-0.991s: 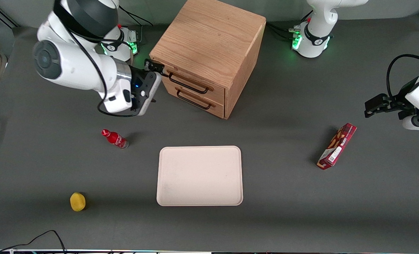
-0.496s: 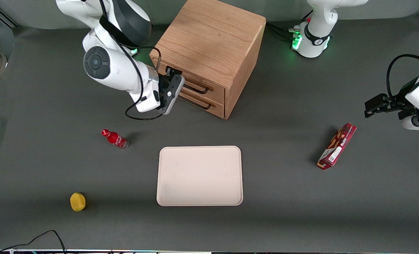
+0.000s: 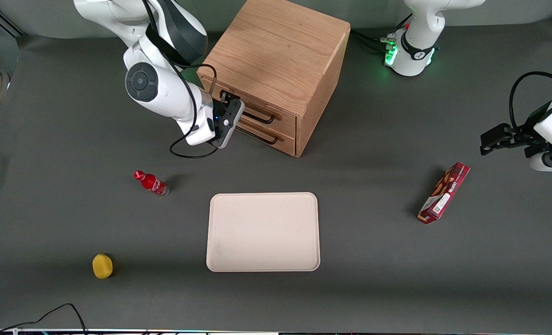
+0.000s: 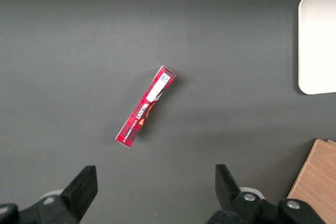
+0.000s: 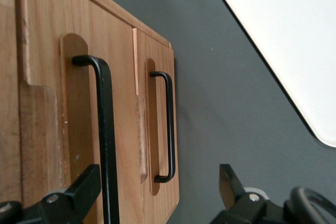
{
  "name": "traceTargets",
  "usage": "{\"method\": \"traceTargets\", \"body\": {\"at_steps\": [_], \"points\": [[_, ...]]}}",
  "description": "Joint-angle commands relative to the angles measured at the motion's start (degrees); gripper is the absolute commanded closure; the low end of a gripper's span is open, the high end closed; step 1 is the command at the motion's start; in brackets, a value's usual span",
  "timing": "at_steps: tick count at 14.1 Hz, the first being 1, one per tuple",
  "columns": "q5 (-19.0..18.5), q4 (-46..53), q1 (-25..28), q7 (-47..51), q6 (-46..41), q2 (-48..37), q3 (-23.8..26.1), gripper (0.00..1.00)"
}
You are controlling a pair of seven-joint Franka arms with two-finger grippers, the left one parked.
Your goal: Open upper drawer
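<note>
I am holding my gripper (image 3: 223, 98), fingers spread and grasping nothing, in front of the wooden cabinet (image 3: 276, 56) beside the upper drawer (image 3: 257, 111). That drawer is sitting shut beneath the cabinet top; its black handle (image 5: 105, 135) is waiting ungripped, so pulling remains. "Coca-Cola" is legible on the red bottle.
</note>
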Motion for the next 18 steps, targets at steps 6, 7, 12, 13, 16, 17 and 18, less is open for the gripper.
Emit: {"method": "traceTargets", "body": {"at_steps": [6,7,12,13,16,17,18], "points": [[3.8,-3.78,-0.75,-0.68,3.63,-1.92,1.8,0.0],[3.8,-3.87,-0.67,-0.68,3.81,-1.75,1.8,0.0],[3.71,-4.92,-0.67,-0.94,7.68,0.36,1.71,0.0],[3.62,-4.66,-0.75,-1.29,7.68,0.62,1.62,0.0],[3.01,-4.48,-0.84,-1.56,8.46,1.59,1.1,0.0],[2.57,-4.48,-0.84,-1.56,8.9,2.11,1.01,0.0],[2.22,-4.39,-0.93,-1.56,9.6,2.73,0.92,0.0]]}}
